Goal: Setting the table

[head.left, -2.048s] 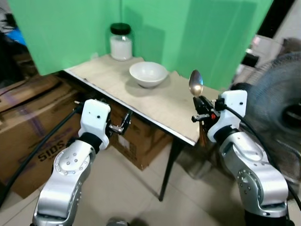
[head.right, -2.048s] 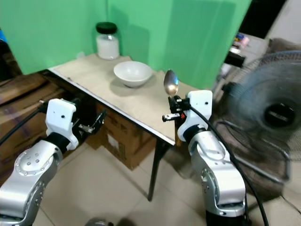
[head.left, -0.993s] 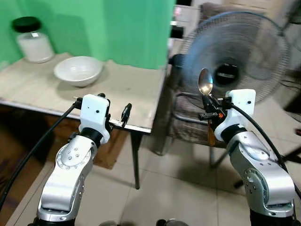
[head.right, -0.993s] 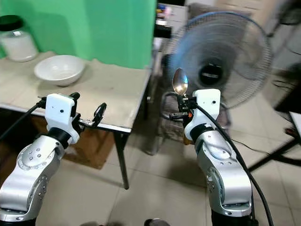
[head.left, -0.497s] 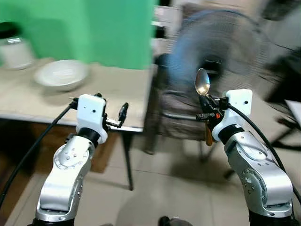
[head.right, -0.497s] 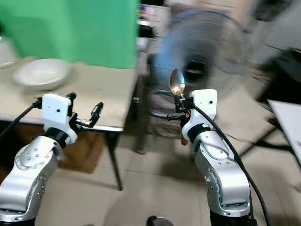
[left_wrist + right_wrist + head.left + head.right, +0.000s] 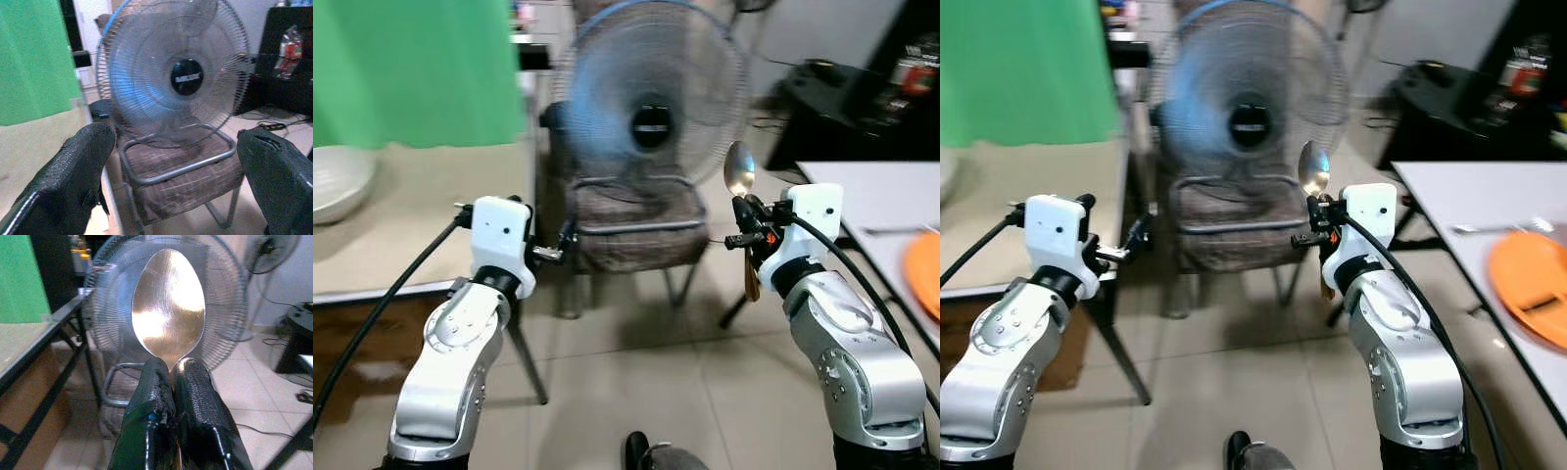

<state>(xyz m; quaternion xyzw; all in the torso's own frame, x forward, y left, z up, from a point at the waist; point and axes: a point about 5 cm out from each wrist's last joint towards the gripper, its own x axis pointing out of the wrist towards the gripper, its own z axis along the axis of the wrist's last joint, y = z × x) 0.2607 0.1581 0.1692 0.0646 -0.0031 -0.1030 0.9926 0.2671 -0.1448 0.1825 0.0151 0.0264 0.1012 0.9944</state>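
A metal spoon point(image 7: 738, 168) stands upright, bowl end up, with my right gripper point(image 7: 742, 203) shut on its neck at chest height. The right wrist view has the spoon's bowl point(image 7: 168, 318) just above the two closed fingers point(image 7: 155, 387). My left gripper point(image 7: 564, 242) is open and holds nothing; its fingers point(image 7: 73, 171) stand wide apart in the left wrist view. A white bowl point(image 7: 333, 181) sits on the tan table point(image 7: 421, 225) at the far left. At the right is a white table point(image 7: 871, 191) with an orange plate point(image 7: 925, 269) on it.
A large standing fan point(image 7: 651, 93) and a brown cushioned chair point(image 7: 636, 235) stand straight ahead between the two tables. A thin utensil point(image 7: 1489, 227) lies on the white table. A black cabinet point(image 7: 842, 93) is at the back right. Tiled floor lies below.
The camera has swung to the right: the tan table and bowl slid to the left edge, and the white table with the orange plate came into view. Both grippers have swung along with the camera.
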